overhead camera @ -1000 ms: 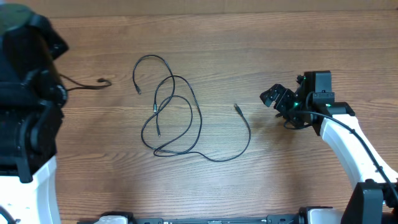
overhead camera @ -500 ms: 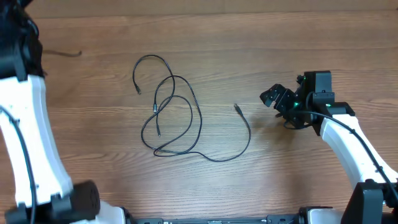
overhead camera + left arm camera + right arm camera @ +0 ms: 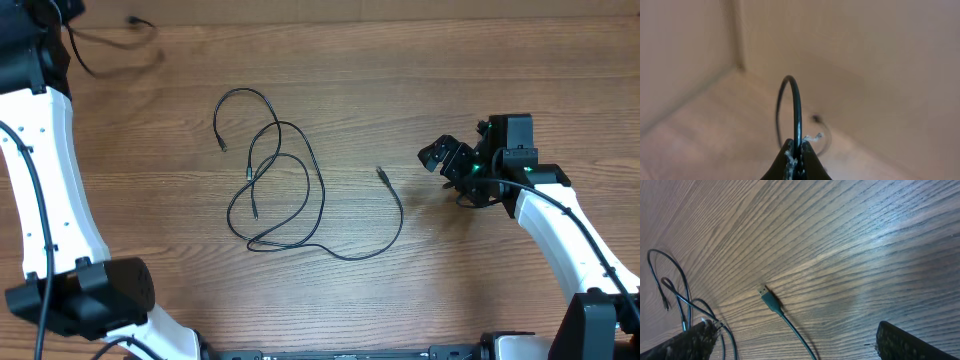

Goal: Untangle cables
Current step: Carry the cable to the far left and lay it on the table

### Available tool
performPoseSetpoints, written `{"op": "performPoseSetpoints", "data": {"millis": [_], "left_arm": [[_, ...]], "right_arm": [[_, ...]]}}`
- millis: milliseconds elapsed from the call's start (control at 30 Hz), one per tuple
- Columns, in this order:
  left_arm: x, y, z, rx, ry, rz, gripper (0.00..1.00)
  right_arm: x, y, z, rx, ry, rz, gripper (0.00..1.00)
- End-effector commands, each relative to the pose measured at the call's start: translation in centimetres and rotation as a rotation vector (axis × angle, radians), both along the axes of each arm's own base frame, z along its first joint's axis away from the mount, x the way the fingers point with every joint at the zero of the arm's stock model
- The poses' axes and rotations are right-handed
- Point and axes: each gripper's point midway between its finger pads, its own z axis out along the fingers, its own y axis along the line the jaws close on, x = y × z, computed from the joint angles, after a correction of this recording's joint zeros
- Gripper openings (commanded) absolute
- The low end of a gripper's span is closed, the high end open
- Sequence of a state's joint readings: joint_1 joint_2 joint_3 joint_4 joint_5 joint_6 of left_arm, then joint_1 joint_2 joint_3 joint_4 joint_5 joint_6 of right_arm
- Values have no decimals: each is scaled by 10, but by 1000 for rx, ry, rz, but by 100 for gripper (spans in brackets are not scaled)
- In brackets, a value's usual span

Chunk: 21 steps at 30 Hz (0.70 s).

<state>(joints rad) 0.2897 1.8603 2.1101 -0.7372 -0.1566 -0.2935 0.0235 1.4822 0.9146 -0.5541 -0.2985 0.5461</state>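
Where the left tool [image 3: 796, 151] pinched one cable [image 3: 798, 107] shut above the worktop's [image 3: 480, 70] far-left corner, the other cables [image 3: 321, 197] lay looped mid-worktop; the right tool [image 3: 443, 157] stood apart near a plug [image 3: 382, 174].

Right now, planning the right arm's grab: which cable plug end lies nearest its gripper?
The plug end on the lone tail right of the tangle; the others sit farther left, among its loops.

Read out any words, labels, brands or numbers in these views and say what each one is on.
None: no readable text on the table, the tangled cables, the cable held by the left gripper, or the right gripper.
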Motion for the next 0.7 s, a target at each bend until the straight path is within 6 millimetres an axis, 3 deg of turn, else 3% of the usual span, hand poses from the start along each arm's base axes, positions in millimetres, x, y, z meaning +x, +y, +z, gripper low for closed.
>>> {"op": "performPoseSetpoints", "data": {"millis": [0,133,233,467,500,667], "left_arm": [[10,28,-81,-72,179,67,4],[-1,55,-149,-147,341,135,4],[-17,76,-176,-213,399,212,4],[-69,131,-191,-293,442,422,4],[-85,143,-194,-326,449,474,4],[-124,168,-202,-416,461,597,4]], "right_arm": [[7,0,8,-10,-26,3,100],[7,0,8,-10,-26,3,100],[7,0,8,-10,-26,3,100],[7,0,8,-10,-26,3,100],[7,0,8,-10,-26,3,100],[7,0,8,-10,-26,3,100]]}}
